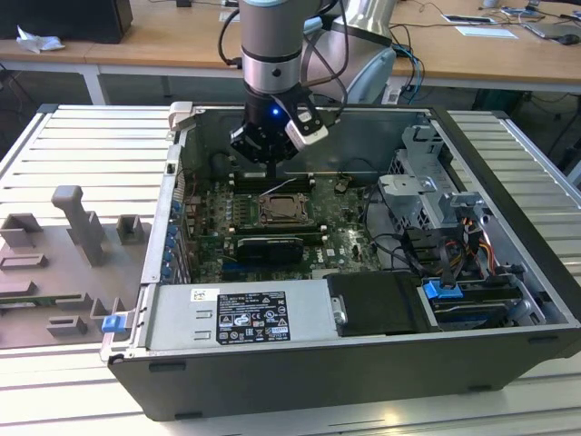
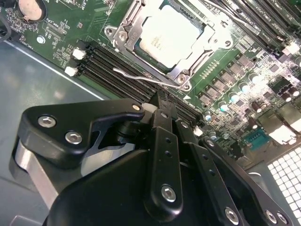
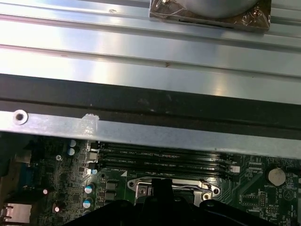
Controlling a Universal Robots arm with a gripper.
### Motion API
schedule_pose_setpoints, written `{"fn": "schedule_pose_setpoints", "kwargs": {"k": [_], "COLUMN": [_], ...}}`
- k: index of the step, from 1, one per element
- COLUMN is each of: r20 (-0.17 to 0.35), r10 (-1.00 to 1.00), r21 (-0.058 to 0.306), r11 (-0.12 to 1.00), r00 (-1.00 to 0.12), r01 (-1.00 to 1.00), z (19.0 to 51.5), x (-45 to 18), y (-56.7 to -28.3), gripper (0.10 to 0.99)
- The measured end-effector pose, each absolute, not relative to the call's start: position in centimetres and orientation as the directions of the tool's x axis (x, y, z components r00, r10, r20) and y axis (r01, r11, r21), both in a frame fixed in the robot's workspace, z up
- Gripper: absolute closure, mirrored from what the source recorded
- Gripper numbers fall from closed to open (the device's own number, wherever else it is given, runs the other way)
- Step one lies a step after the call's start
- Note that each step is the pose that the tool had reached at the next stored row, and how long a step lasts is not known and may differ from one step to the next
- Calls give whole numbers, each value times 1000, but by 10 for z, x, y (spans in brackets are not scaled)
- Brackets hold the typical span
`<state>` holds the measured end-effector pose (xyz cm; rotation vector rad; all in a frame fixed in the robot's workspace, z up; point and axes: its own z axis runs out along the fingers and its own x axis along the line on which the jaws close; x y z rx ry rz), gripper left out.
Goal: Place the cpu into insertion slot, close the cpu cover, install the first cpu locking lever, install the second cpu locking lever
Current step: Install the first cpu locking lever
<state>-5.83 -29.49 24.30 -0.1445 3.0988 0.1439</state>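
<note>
The cpu (image 2: 169, 35) sits flat in the insertion slot (image 2: 183, 84), its pale, matte silver face turned up and square with the slot's silver rim. This looks like its seated position, not a loose rest. The cpu cover (image 2: 207, 37), a thin bright metal frame, appears to lie down around the chip so that the face shows through its square cut-out, though I cannot tell whether it is pressed fully home. Just beside the insertion slot, on the side toward the gripper, a thin bent wire locking lever (image 2: 134, 74) runs along the slot's edge and stands a little proud of it, so it seems not yet latched. The gripper (image 2: 162, 100) hangs close to that edge of the slot, over the long black memory slots (image 2: 108, 66) next to it. Its black, bolted fingers (image 2: 164, 141) are drawn together into one narrow tip with nothing between them, probably because a slim point suits pushing a wire better than grasping it. In the exterior view the gripper (image 1: 272, 173) stands upright just behind the insertion slot, deep inside the open computer case (image 1: 363, 363). The green circuit board (image 2: 84, 23) around the slot is glossy and crowded with small parts, which leaves little room for anything wider.
</note>
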Motion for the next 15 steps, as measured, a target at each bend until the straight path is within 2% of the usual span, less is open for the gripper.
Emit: {"fn": "schedule_pose_setpoints", "kwargs": {"k": [15], "r20": [-40], "r10": [-91], "r21": [92], "r11": [991], "r00": [-995], "r01": [-94], "z": [236], "x": [-42], "y": [-293], "gripper": [980]}}
